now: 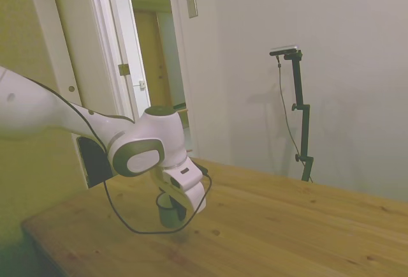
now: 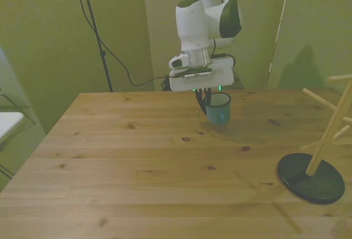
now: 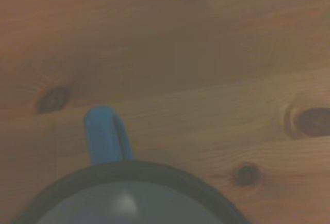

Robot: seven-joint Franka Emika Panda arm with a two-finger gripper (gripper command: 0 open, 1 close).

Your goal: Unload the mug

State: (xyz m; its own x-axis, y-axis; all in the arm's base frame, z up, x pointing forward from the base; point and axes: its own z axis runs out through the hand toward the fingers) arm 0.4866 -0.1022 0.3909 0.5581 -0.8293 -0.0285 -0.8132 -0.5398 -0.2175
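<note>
The jaws (image 2: 205,102) come down at the mug (image 2: 218,108), dark fingers (image 2: 201,102) at its rim on the front view's left side; they seem closed on the rim, though the white hand block hides the grip. In the side view the mug (image 1: 169,209) hangs under the hand, low and left of centre, at or just above the worktop (image 1: 287,226); I cannot tell which. It stands upright, long axis vertical, mouth up. The wrist view shows its dark rim (image 3: 129,175), pale inside and blue handle (image 3: 105,133) jutting out over bare knotted wood. The peg stand (image 2: 319,156), on a dark round base, sits well apart at the front view's lower right. Nothing lies between. A black cable (image 1: 127,216) loops from the arm to the hand, hanging past the mug.
</note>
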